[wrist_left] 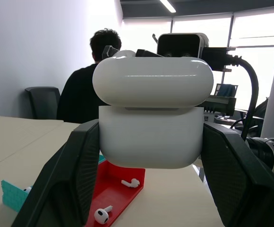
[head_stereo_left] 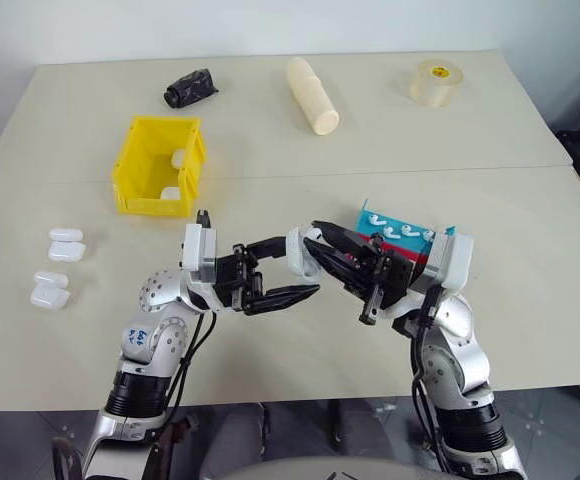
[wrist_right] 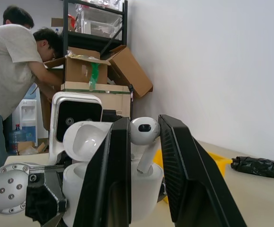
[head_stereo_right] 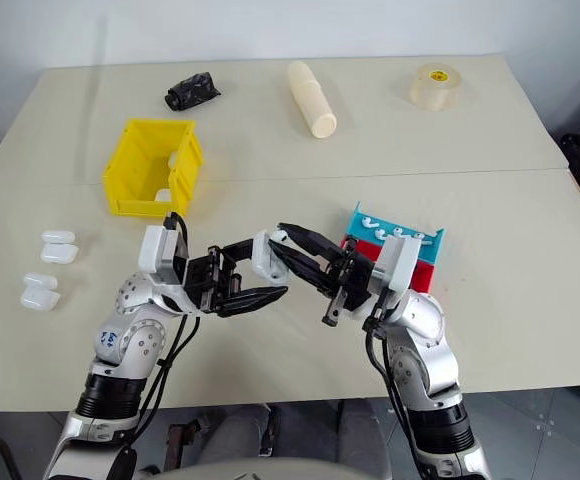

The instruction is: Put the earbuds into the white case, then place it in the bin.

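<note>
Hands meet mid-air well above the near half of the desk [head_stereo_left: 290, 370]. My left hand [head_stereo_left: 288, 278] is clamped shut on the white case [head_stereo_left: 301, 250], lid hinged open. My right hand [wrist_right: 144, 142] is pinched narrow on one earbud [wrist_right: 144, 132], stem pointing down at the case's well. I judge the seating step is on: I'd keep the case steady, line the stem up with its socket, lower straight, release only once it's seated. Just beyond the case, right side, the red-and-blue tray [head_stereo_left: 440, 238] carries more earbuds [head_stereo_left: 388, 228]. Beyond the case, left side, the yellow bin [head_stereo_left: 132, 170] waits, with white cases inside. Spare cases [head_stereo_left: 58, 270] lie left of the bin, nearer me.
</note>
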Robot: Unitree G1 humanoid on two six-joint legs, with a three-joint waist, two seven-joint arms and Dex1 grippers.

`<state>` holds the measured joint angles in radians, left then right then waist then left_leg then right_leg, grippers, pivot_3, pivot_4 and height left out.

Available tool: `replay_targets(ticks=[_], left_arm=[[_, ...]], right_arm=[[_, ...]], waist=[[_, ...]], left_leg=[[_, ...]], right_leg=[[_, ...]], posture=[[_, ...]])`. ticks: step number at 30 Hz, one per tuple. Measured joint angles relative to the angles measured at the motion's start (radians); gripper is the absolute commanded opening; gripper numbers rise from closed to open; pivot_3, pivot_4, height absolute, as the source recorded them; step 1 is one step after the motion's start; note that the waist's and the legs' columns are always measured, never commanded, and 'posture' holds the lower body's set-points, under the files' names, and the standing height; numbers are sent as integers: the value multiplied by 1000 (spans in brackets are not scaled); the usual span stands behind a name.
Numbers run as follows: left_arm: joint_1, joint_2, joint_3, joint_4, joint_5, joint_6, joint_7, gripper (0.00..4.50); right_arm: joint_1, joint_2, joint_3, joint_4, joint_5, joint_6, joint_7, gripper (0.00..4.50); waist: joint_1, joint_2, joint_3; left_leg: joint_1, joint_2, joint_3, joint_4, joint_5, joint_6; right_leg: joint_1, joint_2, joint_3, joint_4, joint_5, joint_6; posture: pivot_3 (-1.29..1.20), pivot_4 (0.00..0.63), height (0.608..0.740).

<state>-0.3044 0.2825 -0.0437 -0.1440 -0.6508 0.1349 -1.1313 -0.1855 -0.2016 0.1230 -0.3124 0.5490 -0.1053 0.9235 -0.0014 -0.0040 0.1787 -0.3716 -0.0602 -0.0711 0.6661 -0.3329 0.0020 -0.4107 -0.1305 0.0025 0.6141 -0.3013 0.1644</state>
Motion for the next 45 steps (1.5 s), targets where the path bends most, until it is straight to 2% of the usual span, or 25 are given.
replay_targets(ticks=[12,26,45], left_arm=[[-2,-10,2,0,0,10,1,2793],[-6,-32,1,1,9,10,7,2793],[-5,-13,11,-3,9,8,10,2793]], right_arm=[[-8,-20,4,11,0,-27,11,489],[5,-100,-4,-34,2,-44,20,489],[-44,-104,1,-9,-1,-28,23,489]], waist=[[0,0,0],[1,0,0],[1,0,0]], left_leg=[[0,0,0,0,0,0],[0,0,0,0,0,0],[0,0,0,0,0,0]], right_leg=[[0,0,0,0,0,0],[0,0,0,-2,0,0],[0,0,0,-2,0,0]], posture=[[0,150,740],[0,150,740],[0,150,740]])
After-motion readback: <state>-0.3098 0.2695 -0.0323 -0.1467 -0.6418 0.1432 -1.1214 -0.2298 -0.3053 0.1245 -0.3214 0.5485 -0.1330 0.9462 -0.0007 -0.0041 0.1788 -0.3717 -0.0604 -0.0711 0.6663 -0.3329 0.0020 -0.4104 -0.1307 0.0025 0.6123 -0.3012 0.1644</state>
